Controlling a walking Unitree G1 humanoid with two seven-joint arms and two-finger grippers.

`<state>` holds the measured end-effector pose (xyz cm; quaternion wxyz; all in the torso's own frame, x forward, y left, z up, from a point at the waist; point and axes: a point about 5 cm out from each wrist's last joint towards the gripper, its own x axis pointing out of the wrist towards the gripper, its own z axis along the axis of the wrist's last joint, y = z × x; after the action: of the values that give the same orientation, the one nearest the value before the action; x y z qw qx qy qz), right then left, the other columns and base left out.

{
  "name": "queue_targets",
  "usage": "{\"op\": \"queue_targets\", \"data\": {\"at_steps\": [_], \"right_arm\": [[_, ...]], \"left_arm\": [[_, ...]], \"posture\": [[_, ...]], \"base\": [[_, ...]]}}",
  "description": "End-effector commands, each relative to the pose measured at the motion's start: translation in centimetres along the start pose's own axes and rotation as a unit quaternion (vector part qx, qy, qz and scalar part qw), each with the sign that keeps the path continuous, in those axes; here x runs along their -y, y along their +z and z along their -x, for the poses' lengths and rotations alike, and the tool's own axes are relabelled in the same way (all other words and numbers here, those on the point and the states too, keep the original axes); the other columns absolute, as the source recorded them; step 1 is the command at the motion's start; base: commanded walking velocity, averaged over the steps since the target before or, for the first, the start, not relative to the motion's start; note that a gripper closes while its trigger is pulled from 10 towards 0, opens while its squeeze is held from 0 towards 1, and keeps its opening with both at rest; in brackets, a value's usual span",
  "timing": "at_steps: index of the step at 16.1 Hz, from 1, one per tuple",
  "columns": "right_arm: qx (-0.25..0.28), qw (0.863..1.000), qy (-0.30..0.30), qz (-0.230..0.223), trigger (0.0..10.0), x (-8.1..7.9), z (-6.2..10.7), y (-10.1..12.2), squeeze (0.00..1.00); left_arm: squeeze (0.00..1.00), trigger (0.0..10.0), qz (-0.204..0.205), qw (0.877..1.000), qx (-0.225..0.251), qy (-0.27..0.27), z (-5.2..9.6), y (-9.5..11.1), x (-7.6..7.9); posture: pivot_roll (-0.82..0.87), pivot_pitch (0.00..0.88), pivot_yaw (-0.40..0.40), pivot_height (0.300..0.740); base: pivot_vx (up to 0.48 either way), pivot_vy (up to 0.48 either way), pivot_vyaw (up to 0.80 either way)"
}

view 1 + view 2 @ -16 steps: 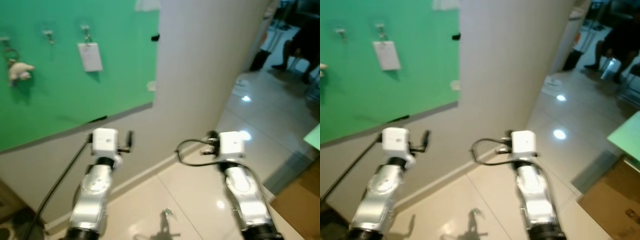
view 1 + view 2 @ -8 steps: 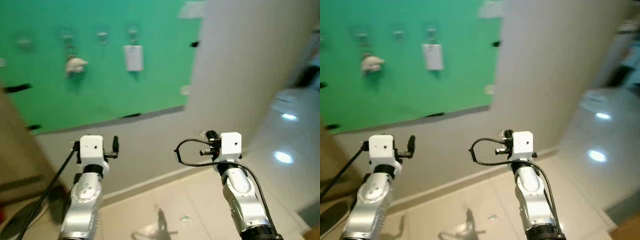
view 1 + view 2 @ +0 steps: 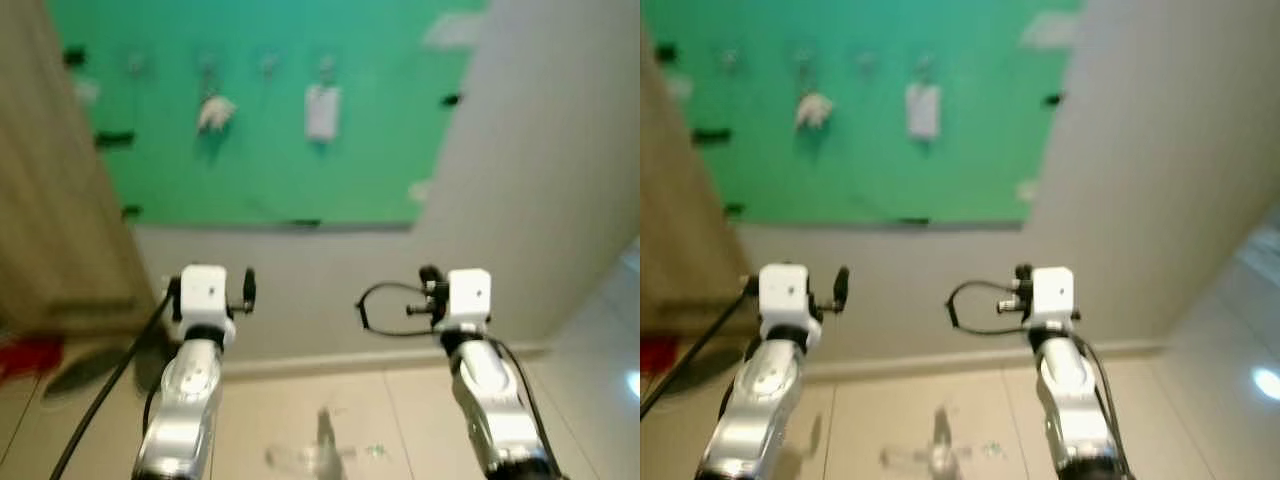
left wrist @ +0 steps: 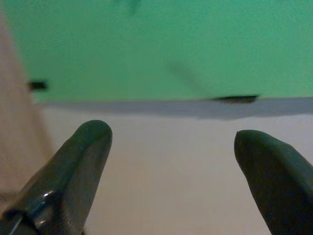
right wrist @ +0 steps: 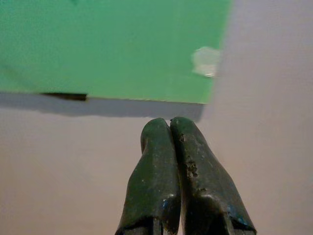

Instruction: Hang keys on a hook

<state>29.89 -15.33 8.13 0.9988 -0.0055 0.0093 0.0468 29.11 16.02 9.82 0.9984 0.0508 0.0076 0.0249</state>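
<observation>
Well above and ahead of both jaws, head views: green board with row of blurred hooks, white tag and pale charm hung on two. No legible writing.

Left wrist view: left gripper spread wide, empty.

Right wrist view: right gripper clenched tight; keys not discernible.

Likely risk: misjudged reach from motion blur, ring missing hook and dropping.

A home hallway, by the look of it: ahead of the grippers a plain wall carries a green board with a row of hooks, above a skirting board and glossy floor tiles.
</observation>
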Motion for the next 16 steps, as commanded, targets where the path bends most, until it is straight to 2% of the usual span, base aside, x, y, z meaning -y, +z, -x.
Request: {"op": "queue_targets", "data": {"at_steps": [1, 4, 5, 7, 9, 10, 12, 13, 14, 16], "right_arm": [[0.007, 1.0, 0.007, -0.004, 0.0, -0.3, -0.2, 0.3, 0.35], [0.007, 1.0, 0.009, -0.006, 0.0, -0.3, -0.2, 0.3, 0.34], [0.006, 1.0, 0.014, -0.006, 0.0, -0.5, -0.2, 0.3, 0.27], [0.005, 1.0, 0.025, -0.002, 0.0, -0.8, -0.1, 0.2, 0.22], [0.01, 1.0, 0.026, 0.001, 0.0, -0.9, 0.0, 0.3, 0.25], [0.01, 1.0, 0.023, 0.0, 0.0, -0.7, 0.1, 0.2, 0.26], [0.002, 1.0, 0.02, 0.002, 0.0, -0.1, 0.6, -0.1, 0.26], [-0.012, 1.0, 0.016, 0.006, 0.0, 0.6, 1.5, -0.5, 0.26], [-0.028, 0.999, 0.016, 0.012, 0.0, 1.1, 2.5, -1.2, 0.26], [-0.062, 0.998, 0.019, 0.016, 0.0, 1.7, 4.5, -2.5, 0.26]], "left_arm": [[0.0, 10.0, 0.002, 1.0, -0.014, 0.008, -0.2, -0.3, -0.3], [0.0, 10.0, -0.005, 1.0, -0.017, 0.009, -0.5, -0.2, -0.5], [0.0, 10.0, -0.009, 1.0, -0.014, 0.008, -0.7, -0.1, -0.6], [0.0, 10.0, -0.011, 1.0, -0.01, 0.006, -0.9, 0.1, -0.7], [0.0, 10.0, -0.02, 1.0, -0.006, -0.004, -0.6, 0.1, -0.6], [0.0, 10.0, -0.035, 0.999, -0.008, -0.012, -0.1, -0.2, -0.7], [0.0, 10.0, -0.016, 0.994, -0.077, -0.07, 2.3, -2.5, -0.2], [0.0, 10.0, -0.019, 0.987, -0.097, -0.124, 3.8, -3.2, 0.7], [0.0, 10.0, -0.018, 0.985, -0.096, -0.14, 4.5, -3.3, 0.9], [0.0, 10.0, 0.024, 0.984, -0.084, -0.152, 4.4, -2.9, 1.2]], "posture": [[-0.03, 0.0, -0.043, 0.732], [-0.03, 0.0, -0.042, 0.732], [-0.03, 0.0, -0.042, 0.732], [-0.03, 0.0, -0.04, 0.732], [-0.03, 0.0, -0.038, 0.732], [-0.04, 0.0, -0.037, 0.732], [-0.03, 0.0, -0.039, 0.732], [-0.03, 0.0, -0.043, 0.732], [-0.02, 0.0, -0.044, 0.732], [-0.01, 0.0, -0.051, 0.732]], "base": [[0.0, 0.0, 0.66], [0.0, 0.0, 0.66], [0.0, 0.0, 0.66], [0.0, 0.0, 0.66], [0.0, 0.0, 0.66], [0.0, 0.0, 0.66], [0.0, 0.0, 0.65], [0.0, 0.0, 0.64], [0.0, 0.0, 0.63], [0.0, 0.0, 0.62]]}}
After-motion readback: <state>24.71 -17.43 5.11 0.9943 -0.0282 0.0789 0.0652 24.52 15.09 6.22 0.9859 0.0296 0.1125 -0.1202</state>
